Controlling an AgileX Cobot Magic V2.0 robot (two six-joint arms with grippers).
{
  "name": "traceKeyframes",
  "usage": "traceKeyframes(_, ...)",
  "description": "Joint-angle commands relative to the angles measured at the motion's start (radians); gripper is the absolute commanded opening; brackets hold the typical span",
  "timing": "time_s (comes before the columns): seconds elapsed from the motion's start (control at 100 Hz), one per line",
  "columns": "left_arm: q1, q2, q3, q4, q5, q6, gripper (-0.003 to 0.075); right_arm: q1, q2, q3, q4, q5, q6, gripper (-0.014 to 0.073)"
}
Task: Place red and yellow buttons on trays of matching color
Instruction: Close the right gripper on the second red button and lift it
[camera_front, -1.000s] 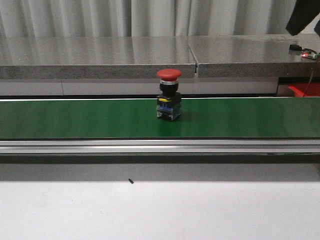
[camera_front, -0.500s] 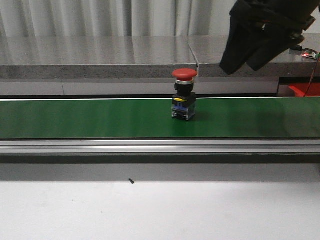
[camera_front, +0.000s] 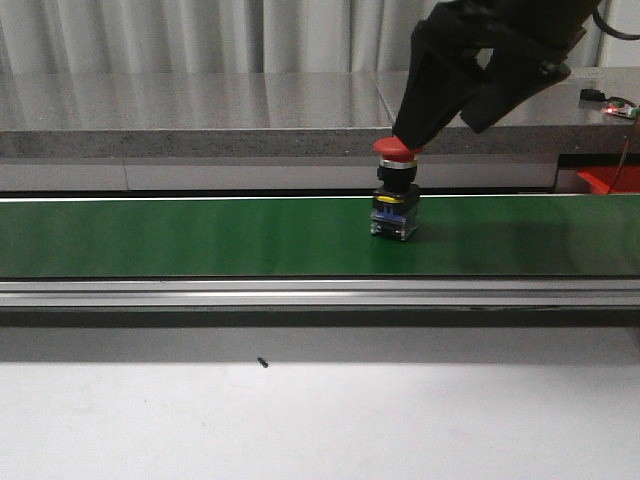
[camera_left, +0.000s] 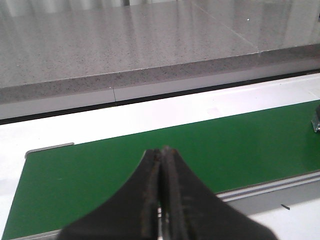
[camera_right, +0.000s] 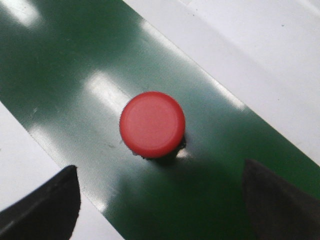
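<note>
A red button (camera_front: 396, 150) with a mushroom cap and a black, blue and yellow body stands upright on the green belt (camera_front: 200, 235). My right gripper (camera_front: 440, 128) hangs just above and to the right of it, open, its near finger close to the cap. From the right wrist the red cap (camera_right: 152, 124) lies ahead of the open right gripper (camera_right: 160, 200), with nothing between the fingers. My left gripper (camera_left: 161, 152) is shut and empty over the belt's left end. A red tray (camera_front: 610, 180) peeks in at the far right. The yellow button and yellow tray are out of view.
A grey stone ledge (camera_front: 200, 110) runs behind the belt, and a metal rail (camera_front: 300, 292) runs along its front. White tabletop (camera_front: 320, 420) lies nearest me. A small circuit board (camera_front: 618, 106) sits on the ledge at the right.
The red button has travelled right along the belt. My right arm has come in from the upper right and dropped down over the button.
</note>
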Motion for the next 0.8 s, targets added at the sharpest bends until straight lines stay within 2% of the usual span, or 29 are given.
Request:
traceKeyframes(0.0, -0.003, 0.008, -0.028, -0.024, -0.068, -0.003, -0.002, 0.004, -0.019, -0.026, 0.021, -0.061, -0.012, 0.0647)
traceKeyframes(0.32, -0.003, 0.008, -0.028, -0.024, -0.068, -0.003, -0.002, 0.004, 0.071, -0.083, 0.02, -0.091, -0.022, 0.0647)
traceKeyframes(0.43, -0.003, 0.008, -0.028, -0.024, -0.068, -0.003, -0.002, 0.004, 0.096, -0.104, 0.019, -0.072, -0.022, 0.0623)
traceKeyframes(0.52, -0.003, 0.008, -0.028, -0.024, -0.068, -0.003, -0.002, 0.004, 0.099, -0.107, 0.016, -0.054, -0.016, 0.0517)
traceKeyframes(0.66, -0.003, 0.008, -0.028, -0.024, -0.068, -0.003, -0.002, 0.0, 0.099, -0.107, 0.009, -0.013, -0.011, 0.0256)
traceKeyframes(0.73, -0.003, 0.008, -0.028, -0.024, -0.068, -0.003, -0.002, -0.002, 0.099, -0.107, 0.001, 0.006, -0.01, 0.0199)
traceKeyframes(0.79, -0.003, 0.008, -0.028, -0.024, -0.068, -0.003, -0.002, -0.002, 0.097, -0.107, -0.004, 0.01, -0.003, 0.0194)
